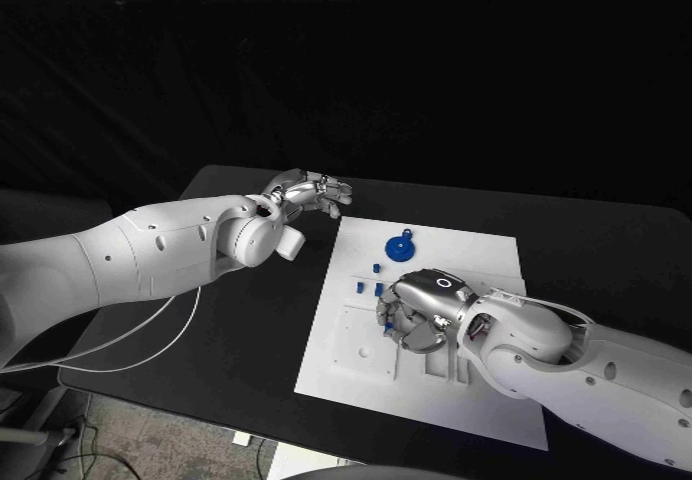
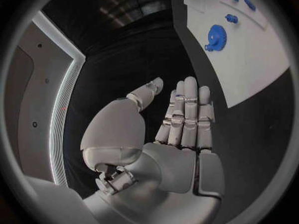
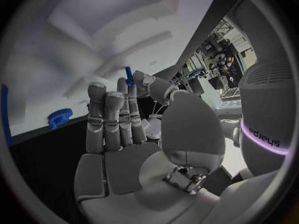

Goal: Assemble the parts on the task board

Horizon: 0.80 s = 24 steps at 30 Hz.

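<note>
The white task board (image 1: pixel 490 250) lies in the middle of the black table. A blue gear (image 1: pixel 401 247) sits on its far part, with small blue parts (image 1: pixel 375 268) just nearer than it. My right hand (image 1: pixel 421 308) hovers over the board's middle and pinches a small blue peg (image 3: pixel 129 76) between thumb and a fingertip; the peg's blue shows under the hand (image 1: pixel 387 323). The gear (image 3: pixel 60 118) lies beyond the fingers. My left hand (image 1: pixel 306 190) is off the board's far left corner, fingers straight and apart, holding nothing. From its wrist I see that hand (image 2: pixel 184 119), the gear (image 2: pixel 217 35) and small parts (image 2: pixel 231 18).
Raised white blocks and slots (image 1: pixel 364 345) sit on the board's near left part, close under my right hand. A white cable (image 1: pixel 144 335) hangs from my left arm over the table's left side. The table edge (image 1: pixel 188 385) runs near the board's front corner.
</note>
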### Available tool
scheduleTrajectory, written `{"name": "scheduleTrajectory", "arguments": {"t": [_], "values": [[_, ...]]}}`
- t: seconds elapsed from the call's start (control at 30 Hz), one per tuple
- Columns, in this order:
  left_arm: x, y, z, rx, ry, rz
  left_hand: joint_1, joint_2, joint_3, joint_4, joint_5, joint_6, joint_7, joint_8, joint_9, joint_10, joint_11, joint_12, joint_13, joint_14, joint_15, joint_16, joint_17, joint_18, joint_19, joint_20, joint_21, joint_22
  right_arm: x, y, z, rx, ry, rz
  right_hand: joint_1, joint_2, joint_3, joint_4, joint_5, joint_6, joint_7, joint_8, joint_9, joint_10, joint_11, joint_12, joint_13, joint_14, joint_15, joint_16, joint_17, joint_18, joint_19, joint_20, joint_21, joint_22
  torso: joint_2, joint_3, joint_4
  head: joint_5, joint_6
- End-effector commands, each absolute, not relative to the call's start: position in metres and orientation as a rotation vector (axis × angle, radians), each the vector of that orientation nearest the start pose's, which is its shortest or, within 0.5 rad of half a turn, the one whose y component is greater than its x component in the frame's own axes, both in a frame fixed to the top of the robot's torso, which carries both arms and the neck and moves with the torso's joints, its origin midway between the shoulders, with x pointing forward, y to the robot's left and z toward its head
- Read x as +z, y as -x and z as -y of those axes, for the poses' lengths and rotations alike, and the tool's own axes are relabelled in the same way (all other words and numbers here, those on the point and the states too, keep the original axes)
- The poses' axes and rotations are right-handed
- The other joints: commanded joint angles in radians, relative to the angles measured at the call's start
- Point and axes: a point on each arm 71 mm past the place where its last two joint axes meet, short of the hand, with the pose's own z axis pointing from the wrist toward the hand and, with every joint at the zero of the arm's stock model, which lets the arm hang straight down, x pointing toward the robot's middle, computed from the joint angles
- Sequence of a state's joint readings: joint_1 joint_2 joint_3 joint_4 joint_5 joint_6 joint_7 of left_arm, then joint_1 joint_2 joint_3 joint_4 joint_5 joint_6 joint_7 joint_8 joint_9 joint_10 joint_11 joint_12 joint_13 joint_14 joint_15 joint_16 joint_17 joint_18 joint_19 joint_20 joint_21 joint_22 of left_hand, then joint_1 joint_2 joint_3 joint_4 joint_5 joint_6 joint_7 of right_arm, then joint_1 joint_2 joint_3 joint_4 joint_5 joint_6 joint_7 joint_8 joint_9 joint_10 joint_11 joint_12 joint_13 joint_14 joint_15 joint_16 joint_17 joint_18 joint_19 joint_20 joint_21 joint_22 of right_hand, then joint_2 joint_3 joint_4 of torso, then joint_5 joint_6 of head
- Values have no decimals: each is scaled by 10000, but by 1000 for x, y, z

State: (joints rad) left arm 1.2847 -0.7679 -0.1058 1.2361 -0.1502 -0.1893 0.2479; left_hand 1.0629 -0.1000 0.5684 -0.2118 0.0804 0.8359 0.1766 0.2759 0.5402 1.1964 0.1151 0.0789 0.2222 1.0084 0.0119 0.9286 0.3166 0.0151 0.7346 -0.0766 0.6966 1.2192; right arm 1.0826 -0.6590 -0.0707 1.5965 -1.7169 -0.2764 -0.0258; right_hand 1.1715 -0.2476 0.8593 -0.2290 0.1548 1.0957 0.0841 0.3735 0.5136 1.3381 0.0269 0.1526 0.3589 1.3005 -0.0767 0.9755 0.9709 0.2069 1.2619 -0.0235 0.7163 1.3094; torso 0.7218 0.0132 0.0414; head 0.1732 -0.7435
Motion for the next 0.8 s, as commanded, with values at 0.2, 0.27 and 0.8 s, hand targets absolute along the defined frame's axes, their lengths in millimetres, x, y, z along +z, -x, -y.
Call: {"name": "scheduleTrajectory", "arguments": {"t": [0.2,0.27,0.8], "values": [[-180,-544,-254,-13286,9885,-15640,-57,-30,-50,13,-34,-76,-20,70,14,-64,0,6,17,-8,25,-75,19,16,-23,-78,-41,15,-237,-416,78,8768,5934,-16484,-20,111,-25,-27,54,-16,24,-41,15,68,-10,53,-8,-49,-75,-48,13,549,105,-93,50,183,5,10,-8,53,-65],[-180,-544,-254,-13275,9889,-15637,-57,-31,-50,14,-34,-78,-19,70,14,-66,0,6,17,-8,25,-76,20,16,-23,-78,-42,15,-237,-415,78,8775,5939,-16487,-21,111,-25,-28,55,-15,24,-41,16,69,-11,52,-7,-48,-75,-49,14,549,106,-92,51,183,-1,9,-11,54,-83],[-180,-544,-254,-13286,9884,-15650,-55,-37,-48,17,-37,-92,-16,76,14,-77,3,7,19,-9,27,-90,30,16,-22,-76,-52,19,-239,-416,73,8517,6241,-16601,-28,111,-29,-41,63,-13,23,-46,24,74,-12,41,2,-40,-76,-54,21,549,110,-87,61,182,-2,8,-5,62,-109]]}}
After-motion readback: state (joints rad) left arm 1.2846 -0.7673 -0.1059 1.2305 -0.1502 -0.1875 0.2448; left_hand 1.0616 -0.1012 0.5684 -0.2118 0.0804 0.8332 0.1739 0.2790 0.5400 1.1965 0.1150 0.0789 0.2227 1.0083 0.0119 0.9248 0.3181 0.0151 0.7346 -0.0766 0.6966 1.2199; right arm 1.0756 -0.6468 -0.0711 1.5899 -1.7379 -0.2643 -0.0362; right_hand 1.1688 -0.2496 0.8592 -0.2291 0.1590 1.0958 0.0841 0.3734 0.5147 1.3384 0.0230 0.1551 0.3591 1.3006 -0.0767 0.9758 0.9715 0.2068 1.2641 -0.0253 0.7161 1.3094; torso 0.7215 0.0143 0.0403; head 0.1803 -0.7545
